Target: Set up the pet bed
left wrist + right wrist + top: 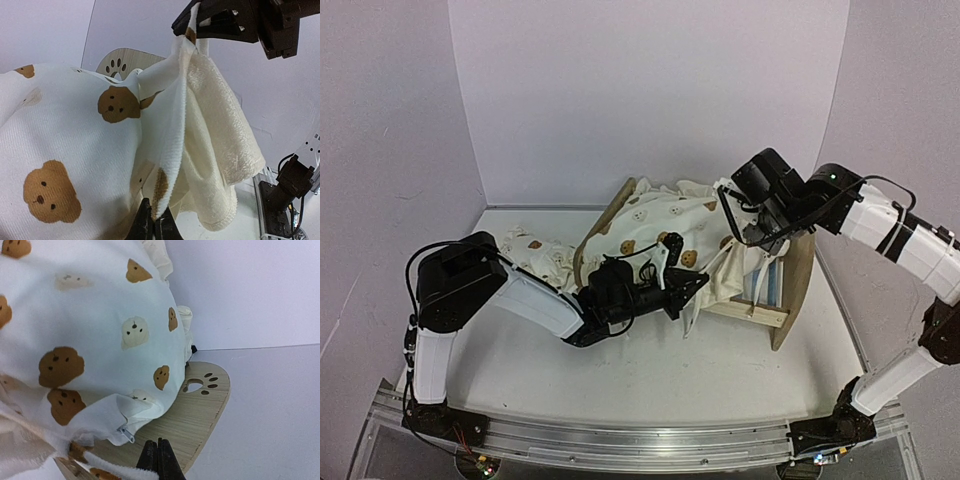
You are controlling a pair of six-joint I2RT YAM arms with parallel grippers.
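**Both grippers clamped on the bear-print cushion over the pet bed**

A white tabletop (720, 370) is enclosed by pale lilac walls, and both arms reach in from its near edge. The pet bed (796, 285), a light-wood frame with a blue-and-white striped base, stands on the table right of centre, below the right arm's wrist. Its rounded headboard (200, 400), pierced by a paw-print cutout, rises at the far-left end. Only a strip of the striped base shows at the right end.

A cream bear-print cushion (660, 225) is draped over most of the frame and hides the middle of the bed.

The left gripper (695, 285) points right at the cushion's near edge. In the left wrist view its fingertips (150, 225) are pressed together on a fold of that printed cloth.

The right gripper (728, 192) sits higher, at the cushion's far-right corner. Its jaws are closed on the cloth there, and a fleecy cream underside hangs down from that hold. In the right wrist view a small zipper pull (127, 435) shows at the cushion's seam, just above the closed fingers.

A small bear-print pillow (535, 255) lies on the table left of the headboard, behind the left forearm.
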